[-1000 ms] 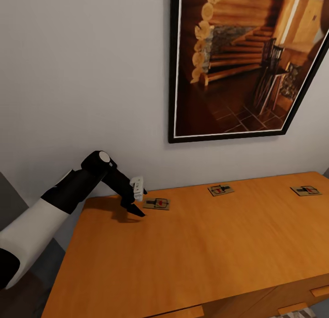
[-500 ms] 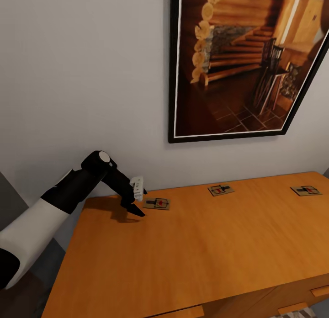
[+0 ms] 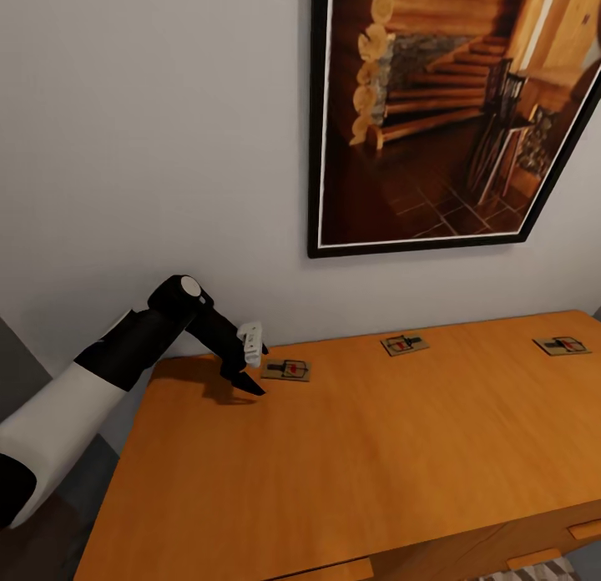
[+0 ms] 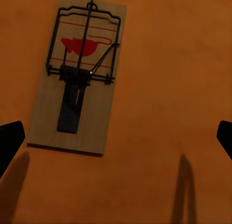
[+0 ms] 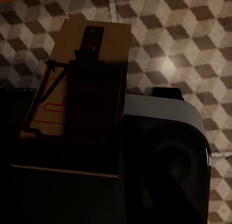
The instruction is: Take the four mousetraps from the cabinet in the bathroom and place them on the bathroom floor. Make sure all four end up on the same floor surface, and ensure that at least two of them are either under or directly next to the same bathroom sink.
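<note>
The left gripper [image 3: 248,379] is held low over the far left corner of the cabinet [image 3: 359,464], its black fingers pointing down at the worktop. In the left wrist view, two dark fingertips [image 4: 10,139] are seen at opposite edges of the picture, so the gripper is spread wide with a mousetrap in view between them.

Since a second ago the arm has not shifted; only the camera has tipped slightly, so the framed picture [image 3: 442,113] on the wall sits a little higher in view. It is judged that the grasp has not yet begun and the approach is paused.

The nearest mousetrap [image 3: 286,370] lies flat on the worktop just right of the gripper, close to the fingers. In the left wrist view this trap [image 4: 77,74] is offset toward one fingertip, so a small sideways correction seems needed before closing. A second trap [image 3: 404,344] lies further right along the far edge, and a third [image 3: 560,344] near the right end.

In the right wrist view, a fourth trap [image 5: 79,96] is gripped by the right gripper, seen in shadow above the cube-patterned floor [image 5: 193,45].
</note>
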You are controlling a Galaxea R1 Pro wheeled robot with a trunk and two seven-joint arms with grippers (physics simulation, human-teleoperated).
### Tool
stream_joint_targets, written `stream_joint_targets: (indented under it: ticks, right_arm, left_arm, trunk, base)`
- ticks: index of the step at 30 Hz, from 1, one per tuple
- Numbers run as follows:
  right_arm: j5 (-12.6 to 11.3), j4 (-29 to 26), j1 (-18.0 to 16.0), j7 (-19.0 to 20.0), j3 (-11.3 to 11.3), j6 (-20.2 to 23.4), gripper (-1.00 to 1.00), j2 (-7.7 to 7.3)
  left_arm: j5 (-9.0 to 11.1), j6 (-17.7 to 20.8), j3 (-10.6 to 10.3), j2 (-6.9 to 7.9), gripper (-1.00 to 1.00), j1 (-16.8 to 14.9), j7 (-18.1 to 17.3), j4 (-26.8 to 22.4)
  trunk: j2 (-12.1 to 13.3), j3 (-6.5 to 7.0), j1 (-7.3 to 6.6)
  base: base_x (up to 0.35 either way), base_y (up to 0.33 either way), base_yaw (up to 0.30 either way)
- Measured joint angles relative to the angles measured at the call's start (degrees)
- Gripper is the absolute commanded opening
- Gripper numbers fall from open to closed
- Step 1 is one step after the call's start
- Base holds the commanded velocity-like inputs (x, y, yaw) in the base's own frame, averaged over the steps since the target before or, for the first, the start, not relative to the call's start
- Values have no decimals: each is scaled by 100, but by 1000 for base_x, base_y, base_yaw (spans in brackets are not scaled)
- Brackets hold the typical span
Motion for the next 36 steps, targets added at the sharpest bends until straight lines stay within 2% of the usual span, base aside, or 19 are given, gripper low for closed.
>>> stream_joint_targets:
  ticks: [24,36]
  right_arm:
    - [0,0,0,8,0,0,-100,0]
    - [0,0,1,8,0,0,-100,-1]
  left_arm:
    - [-45,0,63,26,100,0,0,-9]
    - [-44,131,72,26,100,0,2,-9]
  trunk:
    - [0,-6,0]
    - [0,-6,0]
  base:
    - [0,0,0]
    - [0,0,0]
